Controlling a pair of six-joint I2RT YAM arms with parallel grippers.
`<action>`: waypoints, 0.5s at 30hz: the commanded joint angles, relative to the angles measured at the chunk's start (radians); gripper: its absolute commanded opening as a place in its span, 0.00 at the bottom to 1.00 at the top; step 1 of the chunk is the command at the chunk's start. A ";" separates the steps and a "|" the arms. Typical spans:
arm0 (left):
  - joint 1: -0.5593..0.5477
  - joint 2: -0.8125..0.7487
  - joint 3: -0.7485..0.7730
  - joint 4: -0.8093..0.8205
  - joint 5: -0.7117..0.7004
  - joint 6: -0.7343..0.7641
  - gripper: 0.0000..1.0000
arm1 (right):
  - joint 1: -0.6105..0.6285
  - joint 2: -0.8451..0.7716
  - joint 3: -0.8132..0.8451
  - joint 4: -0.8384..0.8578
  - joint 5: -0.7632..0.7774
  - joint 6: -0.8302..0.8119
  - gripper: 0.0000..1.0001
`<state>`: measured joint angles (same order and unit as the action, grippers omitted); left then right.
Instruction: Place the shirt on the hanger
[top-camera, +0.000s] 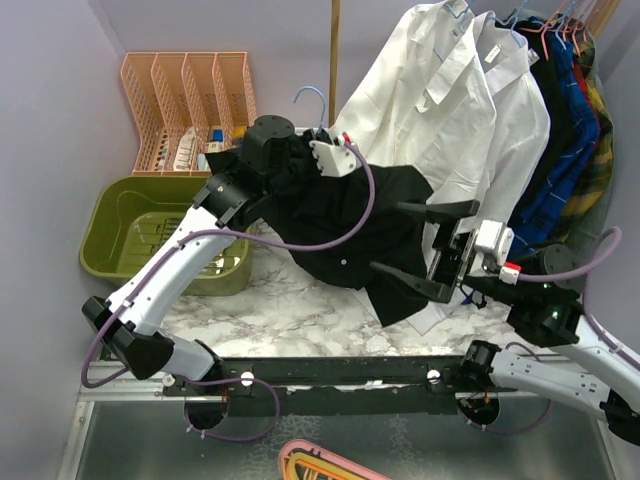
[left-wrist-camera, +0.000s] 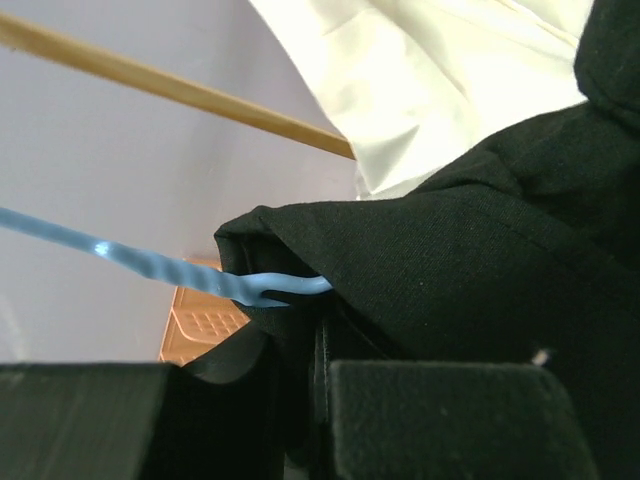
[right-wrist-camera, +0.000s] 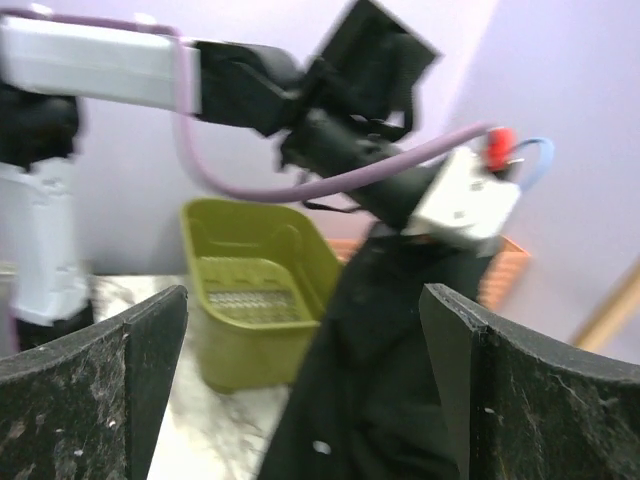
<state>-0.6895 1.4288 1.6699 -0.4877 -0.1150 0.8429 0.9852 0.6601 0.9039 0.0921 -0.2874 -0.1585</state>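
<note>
Shirt (top-camera: 350, 215): black, held above marble table (top-camera: 280, 312) at centre of top view. Long axis 11 to 5 o'clock, collar end high at 11, loose end drooping at 5.
Olive bin (top-camera: 150, 183), 9 o'clock: empty.
Orange rack (top-camera: 135, 100), 11 o'clock: small items low in slots.
Right gripper (top-camera: 387, 238), 3 o'clock: fingers spread wide, facing shirt.
Left gripper (left-wrist-camera: 250, 375): pressed onto bunched collar fabric.
Hanger (top-camera: 312, 98): hook toward 12 o'clock, wire entering collar fold.
</note>
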 joint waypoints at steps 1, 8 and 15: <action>-0.006 -0.092 -0.101 -0.012 0.156 0.203 0.00 | -0.010 0.108 0.153 -0.352 0.258 -0.217 0.99; -0.005 -0.203 -0.239 -0.002 0.217 0.425 0.00 | -0.405 0.273 0.295 -0.529 -0.244 -0.129 0.83; -0.005 -0.257 -0.287 0.038 0.207 0.483 0.00 | -0.579 0.325 0.267 -0.599 -0.626 -0.079 0.73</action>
<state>-0.6895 1.2129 1.3827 -0.5137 0.0654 1.2510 0.4137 1.0115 1.1671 -0.4202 -0.6121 -0.2802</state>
